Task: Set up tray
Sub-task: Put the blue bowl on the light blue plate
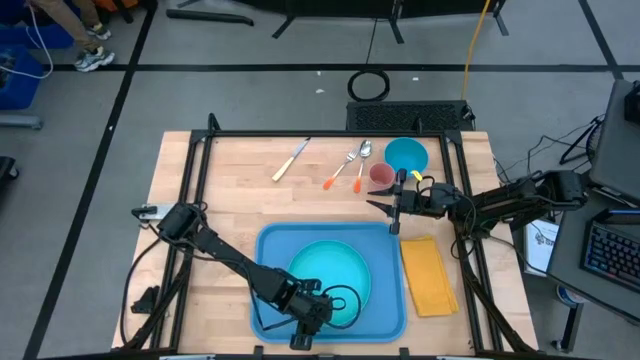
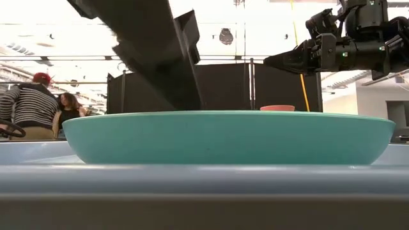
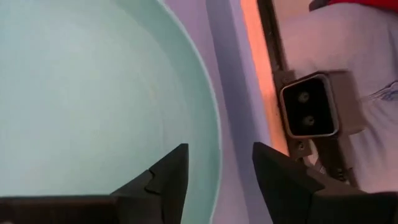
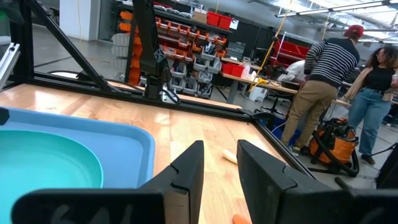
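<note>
The large blue tray (image 1: pixel 275 250) lies flat on the near middle of the table. A round turquoise plate (image 1: pixel 330 270) rests in it and fills the low view (image 2: pixel 230 137). My left gripper (image 1: pixel 318 312) is open at the plate's near rim. In the left wrist view (image 3: pixel 221 168) one finger is over the plate's inside and the other over the tray floor (image 3: pixel 233 93). My right gripper (image 1: pixel 386 215) is open and holds nothing. It hovers above the table by the tray's far right corner (image 4: pixel 124 143). My left gripper stands astride the plate's near rim (image 3: pixel 216 143), slanting down from the table's left. One finger (image 3: pixel 171 177) is inside the rim and one is outside. I cannot tell whether either finger touches the plate. The plate sits flat in the tray.
A yellow-orange napkin (image 1: pixel 430 275) lies right of the tray. Toward the far edge are a knife (image 1: pixel 290 160), fork (image 1: pixel 350 165), spoon (image 1: pixel 363 160), pink cup (image 1: pixel 381 175) and small turquoise bowl (image 1: pixel 406 155). A camera block (image 3: pixel 308 106) sits at the near edge. People stand beyond the table (image 4: pixel 323 81).
</note>
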`<state>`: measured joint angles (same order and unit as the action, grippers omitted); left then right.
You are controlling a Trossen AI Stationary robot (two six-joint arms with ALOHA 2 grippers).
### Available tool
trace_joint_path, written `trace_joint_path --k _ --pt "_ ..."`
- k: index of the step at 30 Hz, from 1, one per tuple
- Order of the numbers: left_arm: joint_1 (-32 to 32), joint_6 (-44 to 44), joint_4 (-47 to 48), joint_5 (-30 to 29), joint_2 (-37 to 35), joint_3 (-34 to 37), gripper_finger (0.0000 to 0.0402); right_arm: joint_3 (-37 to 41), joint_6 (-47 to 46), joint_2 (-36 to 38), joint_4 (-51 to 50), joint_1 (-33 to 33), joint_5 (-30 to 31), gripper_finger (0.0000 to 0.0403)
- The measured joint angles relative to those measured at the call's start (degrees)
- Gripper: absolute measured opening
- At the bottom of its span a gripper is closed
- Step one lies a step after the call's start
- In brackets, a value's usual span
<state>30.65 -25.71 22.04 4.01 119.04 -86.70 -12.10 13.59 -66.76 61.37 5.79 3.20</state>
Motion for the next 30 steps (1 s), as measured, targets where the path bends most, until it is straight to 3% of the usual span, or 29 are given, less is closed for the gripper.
trace_joint_path --k 5,9,20,30 --pt "-0.34 0.28 1.01 -2.03 -2.16 -0.02 0.0182 0.0 0.49 0.0 0.06 0.01 0.0 0.0086" --pt "-0.37 1.8 3.17 -7.81 -5.42 -0.02 0.0173 -0.02 0.57 0.0 0.25 -0.01 0.17 0.0086" --pt "1.75 4.54 11.38 -28.99 -12.2 -0.09 0.0092 -1.16 4.4 0.27 -2.62 -4.25 13.39 0.0086" --pt "2.69 1.97 11.23 -36.19 -12.39 3.68 0.0037 -13.31 5.71 4.09 -28.51 -10.33 26.91 0.0086"
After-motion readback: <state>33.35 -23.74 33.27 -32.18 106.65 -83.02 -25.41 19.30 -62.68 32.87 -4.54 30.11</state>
